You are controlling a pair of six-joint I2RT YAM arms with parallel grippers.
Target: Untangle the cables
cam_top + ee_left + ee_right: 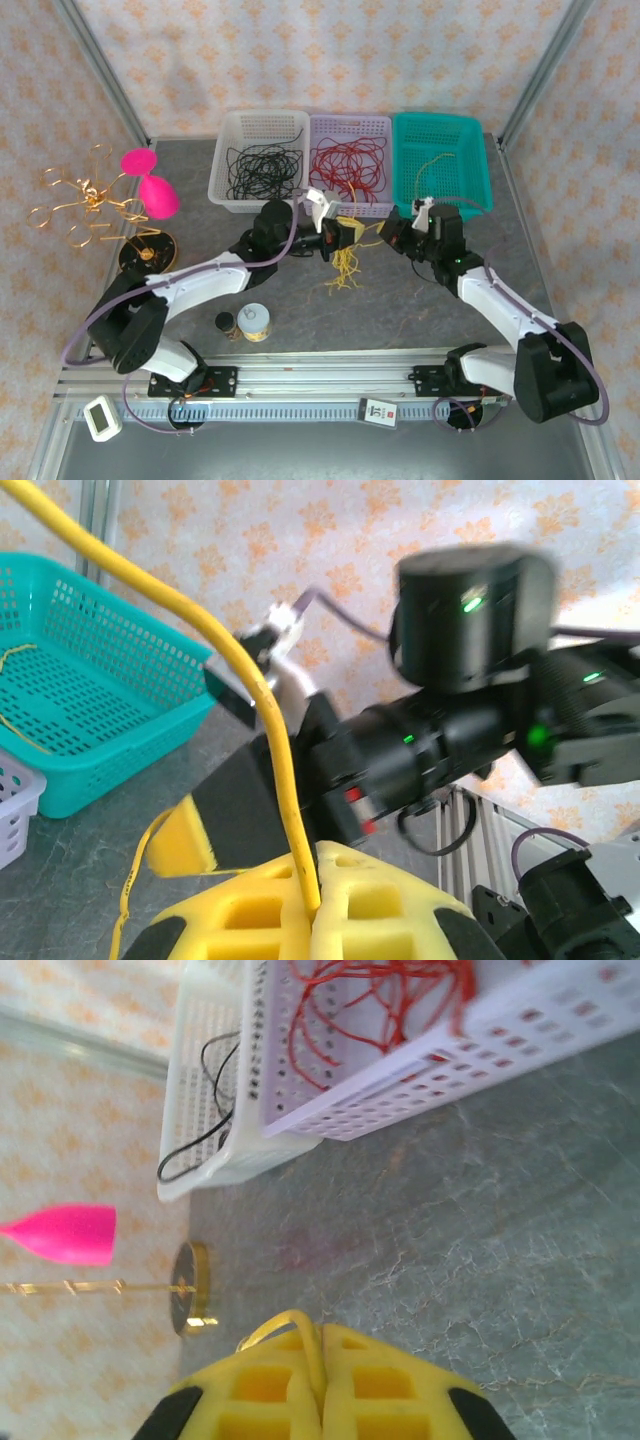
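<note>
Left gripper (312, 908): blocky yellow jaws clamp a smooth strand of the cables (243, 672).
Right gripper (322, 1358): jaws together, thin yellow loop nipped between.

Yellow cables (346, 266), thin, loosely tangled bundle, strands drooping, over middle of table (400, 310)
</note>
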